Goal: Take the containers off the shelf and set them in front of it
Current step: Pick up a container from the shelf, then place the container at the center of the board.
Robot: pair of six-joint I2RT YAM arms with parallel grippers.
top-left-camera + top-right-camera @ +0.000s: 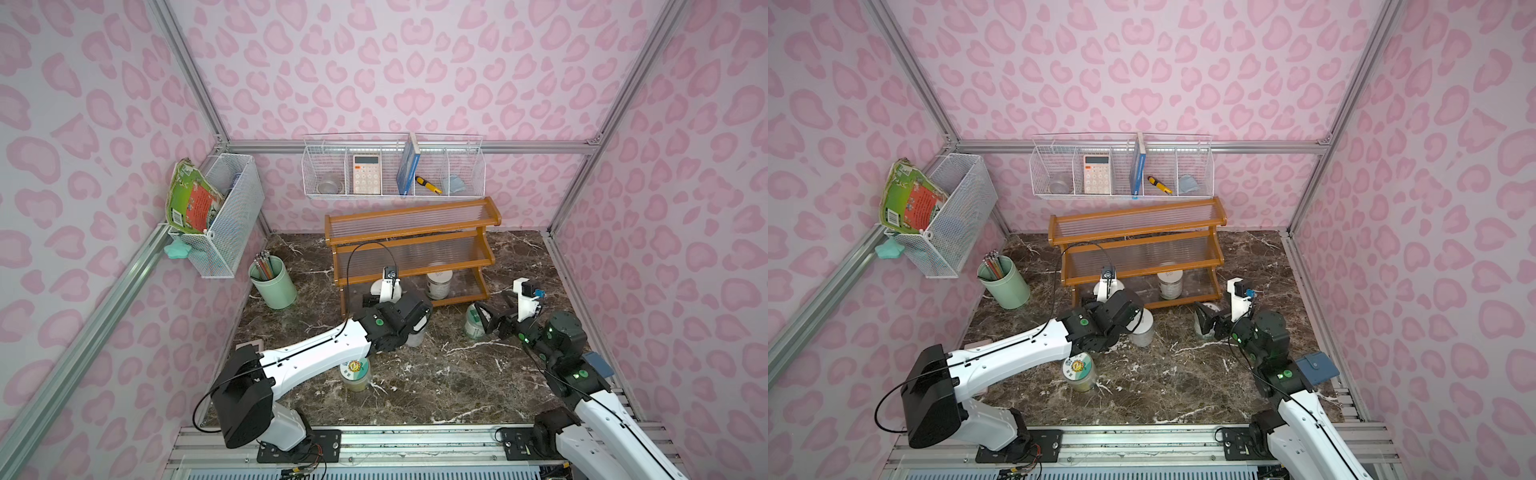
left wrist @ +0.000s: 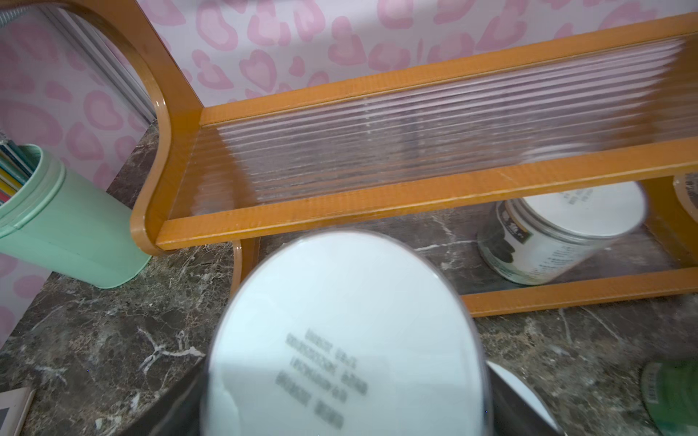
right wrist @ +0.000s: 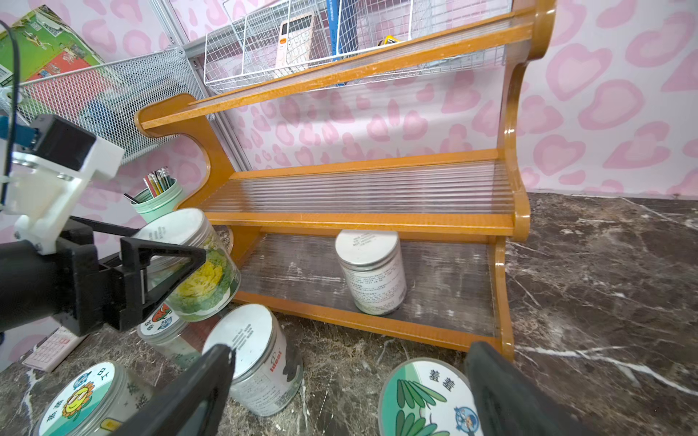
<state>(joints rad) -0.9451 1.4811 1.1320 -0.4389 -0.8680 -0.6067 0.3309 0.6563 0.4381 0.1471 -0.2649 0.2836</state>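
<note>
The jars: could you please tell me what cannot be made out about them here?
Held jar, left wrist view: lid print blurred; the bottom edge cuts it off.
Shelf jar, in a top view: label too small.
Plain jar, in a top view: largely hidden behind the left arm.

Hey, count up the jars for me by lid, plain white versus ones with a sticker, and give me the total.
plain white-lidded jars: 3
sticker-lidded jars: 3
Total: 6
</note>
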